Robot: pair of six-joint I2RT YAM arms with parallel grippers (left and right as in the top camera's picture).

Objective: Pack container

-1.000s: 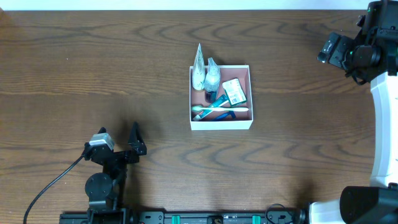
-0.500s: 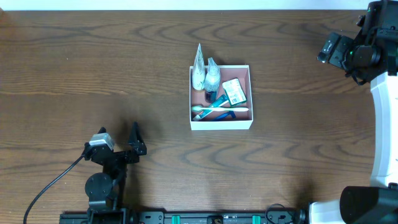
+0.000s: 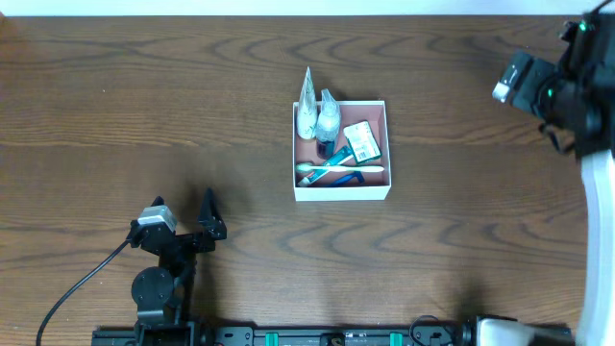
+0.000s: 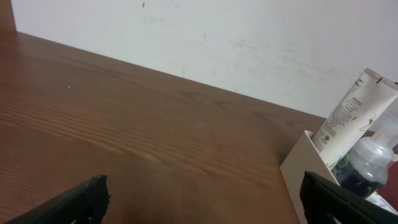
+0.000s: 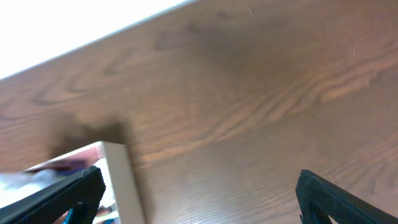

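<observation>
The container [image 3: 342, 191], a square white-walled box with a pinkish-brown inside, sits right of the table's middle. It holds a white tube [image 3: 307, 106] leaning over the far-left corner, a clear bottle [image 3: 329, 120], a small green-and-white box [image 3: 363, 141] and toothbrushes [image 3: 338, 171]. My left gripper [image 3: 183, 207] is open and empty at the near left, well apart from the container; its wrist view [image 4: 204, 186] shows the container's corner [image 4: 298, 171], the tube [image 4: 351, 118] and the bottle [image 4: 367, 162]. My right gripper [image 5: 198, 190] is open and empty above bare wood, the container's wall [image 5: 121, 180] at lower left.
The right arm [image 3: 557, 91] hangs over the table's far right edge. A black cable [image 3: 77, 288] runs from the left gripper's wrist camera to the near left. A white wall [image 4: 249, 37] stands behind the table's far edge. Brown wood table [image 3: 144, 106].
The right arm has shifted slightly at the far right and looks blurred. The left arm and the container's contents have not moved.
</observation>
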